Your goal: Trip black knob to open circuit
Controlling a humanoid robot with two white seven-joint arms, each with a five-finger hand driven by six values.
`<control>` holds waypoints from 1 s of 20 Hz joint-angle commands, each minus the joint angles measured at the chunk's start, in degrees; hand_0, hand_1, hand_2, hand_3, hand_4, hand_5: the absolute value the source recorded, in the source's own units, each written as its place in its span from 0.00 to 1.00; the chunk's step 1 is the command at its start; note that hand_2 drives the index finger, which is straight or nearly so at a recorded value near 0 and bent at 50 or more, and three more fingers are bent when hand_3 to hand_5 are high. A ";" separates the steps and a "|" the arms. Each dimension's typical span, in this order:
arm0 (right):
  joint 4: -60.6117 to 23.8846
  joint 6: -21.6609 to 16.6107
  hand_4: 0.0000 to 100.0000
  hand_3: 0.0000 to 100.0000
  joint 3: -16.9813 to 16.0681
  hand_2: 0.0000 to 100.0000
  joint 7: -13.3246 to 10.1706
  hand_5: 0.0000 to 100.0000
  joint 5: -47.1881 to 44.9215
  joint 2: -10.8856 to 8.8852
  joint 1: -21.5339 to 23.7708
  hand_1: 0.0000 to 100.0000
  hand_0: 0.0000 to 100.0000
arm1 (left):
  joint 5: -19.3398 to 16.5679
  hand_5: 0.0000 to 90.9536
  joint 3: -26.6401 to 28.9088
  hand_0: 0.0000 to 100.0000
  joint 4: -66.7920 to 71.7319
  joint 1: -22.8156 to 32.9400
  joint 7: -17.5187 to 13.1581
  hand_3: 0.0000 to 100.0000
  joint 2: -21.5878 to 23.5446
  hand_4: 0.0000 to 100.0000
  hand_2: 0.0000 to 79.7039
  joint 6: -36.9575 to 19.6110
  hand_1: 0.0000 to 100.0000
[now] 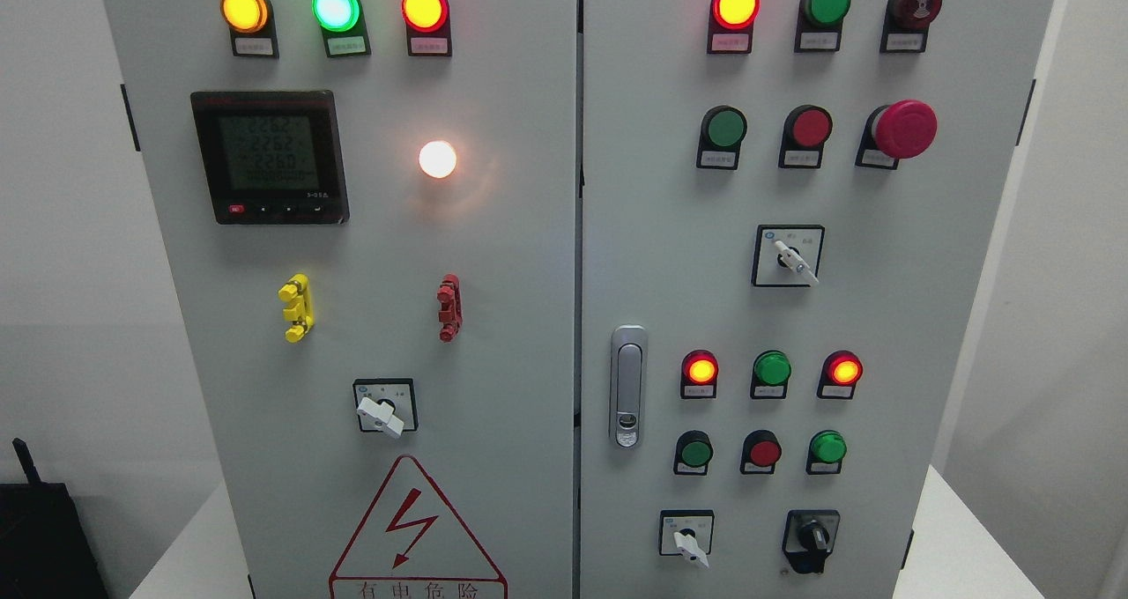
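The black knob (812, 539) sits at the lower right of the grey control cabinet's right door (934, 317), on a black base, its handle pointing straight down. A white selector switch (690, 542) is to its left on the same row. Neither of my hands shows in the head view.
Above the knob are rows of lit and unlit lamps and push buttons (764, 451), another white selector (793, 260) and a red mushroom stop button (903, 129). A door latch (627, 386) is at the right door's left edge. The left door carries a meter (269, 156), lamps, a white selector (382, 414) and a warning triangle (414, 528).
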 commanded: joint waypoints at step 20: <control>-21.43 -13.63 0.78 0.87 -0.28 0.00 -16.16 0.67 -0.29 -0.64 3.31 0.60 0.36 | 0.14 0.00 0.05 0.12 0.06 -0.03 0.02 0.00 -0.03 0.00 0.00 0.07 0.39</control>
